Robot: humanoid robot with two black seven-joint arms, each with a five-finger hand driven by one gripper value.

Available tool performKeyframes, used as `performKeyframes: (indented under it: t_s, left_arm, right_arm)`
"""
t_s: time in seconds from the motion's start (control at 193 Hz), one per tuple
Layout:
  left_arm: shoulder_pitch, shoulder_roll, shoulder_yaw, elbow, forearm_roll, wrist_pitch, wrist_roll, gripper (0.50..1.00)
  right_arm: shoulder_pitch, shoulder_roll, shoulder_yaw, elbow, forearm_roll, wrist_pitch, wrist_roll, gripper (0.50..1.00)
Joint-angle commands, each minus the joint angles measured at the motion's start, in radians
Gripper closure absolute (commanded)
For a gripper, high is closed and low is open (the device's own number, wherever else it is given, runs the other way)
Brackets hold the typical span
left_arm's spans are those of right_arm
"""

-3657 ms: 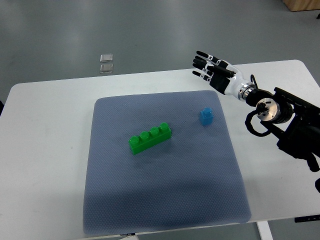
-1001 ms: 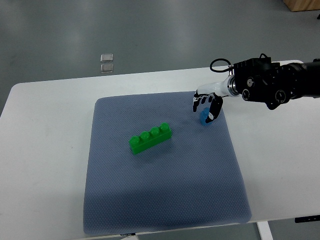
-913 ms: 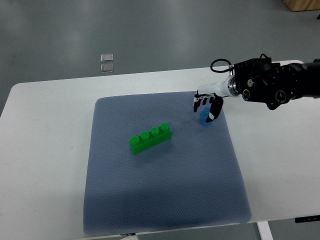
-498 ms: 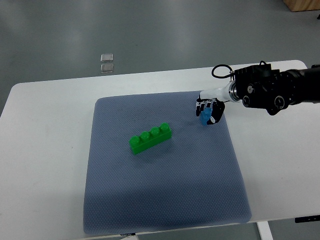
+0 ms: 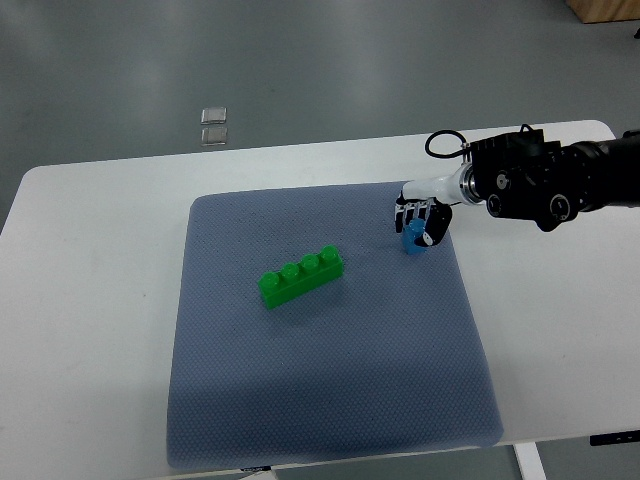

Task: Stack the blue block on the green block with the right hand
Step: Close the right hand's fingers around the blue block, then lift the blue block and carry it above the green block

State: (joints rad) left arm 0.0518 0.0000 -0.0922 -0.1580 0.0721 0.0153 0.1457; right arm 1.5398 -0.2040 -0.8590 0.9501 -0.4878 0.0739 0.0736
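Note:
A small blue block (image 5: 412, 238) sits on the blue-grey mat (image 5: 320, 380) near its far right corner. My right hand (image 5: 419, 222) reaches in from the right and is down over the block, its black-and-white fingers curled around the top and sides. Part of the block is hidden by the fingers; the rest shows. The long green block (image 5: 300, 276) with a row of studs lies at an angle near the mat's middle, well to the left of the hand. The left arm does not show.
The mat lies on a white table (image 5: 90, 300). Two small clear squares (image 5: 212, 125) lie on the grey floor beyond the table's far edge. My dark right forearm (image 5: 550, 180) crosses the table's far right corner.
Since 3.7 s ago my right hand swung in and came down onto the blue block. Over the last second its fingers closed tighter around the block. Neither block has moved.

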Motion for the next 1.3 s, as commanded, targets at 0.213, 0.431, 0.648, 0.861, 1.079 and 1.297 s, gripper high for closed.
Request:
performKeyframes:
  t_s: [0.213,0.431,0.648,0.861,1.079,1.297]
  left_arm:
    - [0.000,0.000,-0.001,0.000,0.000,0.000,0.000,0.500]
    - [0.000,0.000,0.000,0.000,0.000,0.000,0.000,0.500]
    - [0.000,0.000,0.000,0.000,0.000,0.000,0.000,0.500]
    - [0.000,0.000,0.000,0.000,0.000,0.000,0.000,0.500]
    - [-0.001,0.000,0.000,0.000,0.000,0.000,0.000,0.500]
    - [0.000,0.000,0.000,0.000,0.000,0.000,0.000,0.500]
  right_arm:
    - [-0.014,0.008,-0.005,-0.010,-0.011,-0.002,0.003,0.877]
    - [-0.003,0.000,-0.006,-0.011,-0.011,-0.020,0.006,0.883]
    - [0.006,-0.012,-0.005,-0.005,-0.009,-0.022,0.011,0.895]
    - [0.097,-0.012,-0.002,0.041,0.000,-0.019,0.012,0.895]
    - [0.181,0.026,-0.003,0.091,0.041,-0.014,0.015,0.895]
    - [0.313,0.118,-0.017,0.162,0.106,-0.011,0.015,0.895]
